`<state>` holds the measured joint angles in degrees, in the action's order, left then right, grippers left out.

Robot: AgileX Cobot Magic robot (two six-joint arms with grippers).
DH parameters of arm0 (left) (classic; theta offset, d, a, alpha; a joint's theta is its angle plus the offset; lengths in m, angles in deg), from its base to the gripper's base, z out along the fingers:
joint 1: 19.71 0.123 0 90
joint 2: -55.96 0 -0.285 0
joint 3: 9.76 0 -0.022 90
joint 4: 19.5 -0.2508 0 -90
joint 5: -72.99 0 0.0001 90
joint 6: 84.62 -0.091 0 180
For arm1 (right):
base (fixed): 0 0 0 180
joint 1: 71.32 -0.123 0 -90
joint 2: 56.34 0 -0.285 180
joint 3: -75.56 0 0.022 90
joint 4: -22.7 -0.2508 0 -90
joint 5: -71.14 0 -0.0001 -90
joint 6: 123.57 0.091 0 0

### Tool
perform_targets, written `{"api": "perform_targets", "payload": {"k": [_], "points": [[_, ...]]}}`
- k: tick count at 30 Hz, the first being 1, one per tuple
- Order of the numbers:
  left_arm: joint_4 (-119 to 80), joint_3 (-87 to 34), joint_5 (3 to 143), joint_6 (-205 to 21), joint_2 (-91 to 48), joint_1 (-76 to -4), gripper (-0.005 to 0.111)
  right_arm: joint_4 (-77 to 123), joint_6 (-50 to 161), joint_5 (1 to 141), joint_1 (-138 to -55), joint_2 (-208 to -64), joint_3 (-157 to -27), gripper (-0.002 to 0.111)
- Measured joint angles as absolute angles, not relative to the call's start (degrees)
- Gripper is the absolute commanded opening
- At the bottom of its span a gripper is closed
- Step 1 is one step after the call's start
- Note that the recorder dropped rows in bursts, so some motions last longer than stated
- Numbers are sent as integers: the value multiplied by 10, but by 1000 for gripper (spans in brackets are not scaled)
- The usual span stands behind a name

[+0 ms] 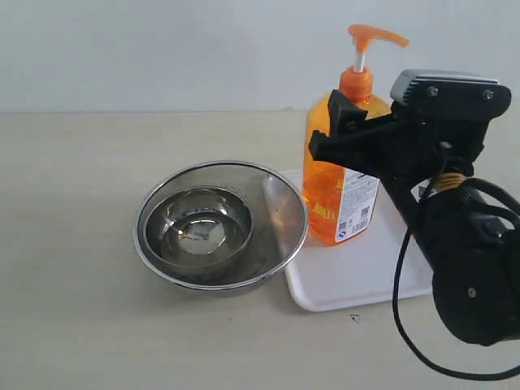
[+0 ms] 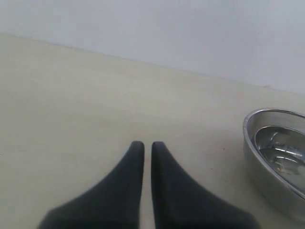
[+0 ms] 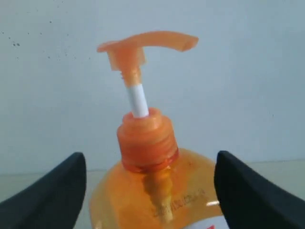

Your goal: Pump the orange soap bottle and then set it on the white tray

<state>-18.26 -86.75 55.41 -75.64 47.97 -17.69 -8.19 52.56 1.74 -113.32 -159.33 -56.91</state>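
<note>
Bottle (image 1: 341,175) stands right of centre, seemingly on the tray's (image 1: 357,280) upper-left corner. Right gripper (image 3: 150,157) straddles its shoulder, jaws wide; contact I cannot tell. Left gripper (image 2: 147,144) is closed, empty. I close squarely below the collar, keeping the bottle upright.

Orange soap bottle (image 1: 325,183): translucent orange; pump head (image 1: 375,36) orange, stem (image 1: 358,60) white, label (image 1: 361,203) white with small blue marks. White tray (image 1: 357,280): plain white. Steel bowls (image 1: 284,213): mirror silver. Bench (image 1: 73,268): pale beige. Wall (image 1: 162,49): off-white. Left hand (image 2: 147,145), right hand (image 3: 150,155): matte black.
</note>
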Motion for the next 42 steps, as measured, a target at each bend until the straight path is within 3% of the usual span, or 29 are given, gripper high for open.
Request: {"api": "perform_targets", "payload": {"k": [3,21,23,31,35,42], "points": [[-183,-868,554,-756,480,-177,5,-61,526,17,-1132,-1593,-585,87],[-183,-868,554,-756,480,-177,5,-30,523,17,-1094,-1632,-620,86],[-183,-868,554,-756,480,-177,5,-30,521,17,-1093,-1640,-628,80],[-183,-868,554,-756,480,-177,5,-40,514,10,-1092,-1658,-637,35],[-183,-868,554,-756,480,-177,5,-41,505,3,-1092,-1658,-638,2],[-183,-868,554,-756,480,-177,5,7,436,7,-1092,-1658,-638,0]]}}
